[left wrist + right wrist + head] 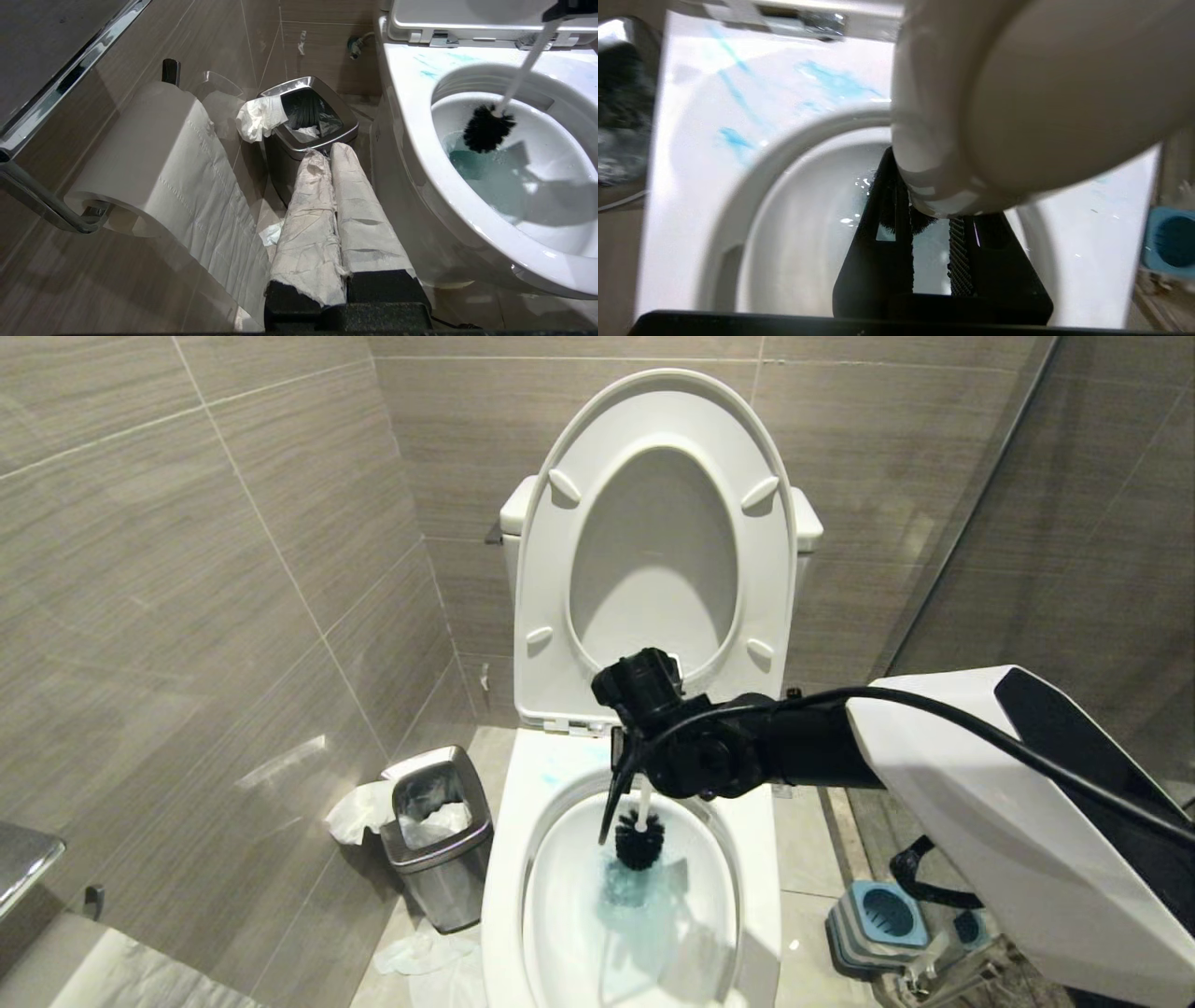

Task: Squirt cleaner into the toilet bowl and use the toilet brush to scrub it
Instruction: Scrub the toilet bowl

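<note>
Round black-bristled toilet brush (639, 838) inside glossy oval toilet bowl (504, 859).

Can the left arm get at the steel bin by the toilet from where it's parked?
Probably yes. The left pincer, shut and paper-wrapped, points straight at the steel bin with nothing between them. The right pincer, holding the toilet brush in the toilet bowl, is clear of that path.
</note>
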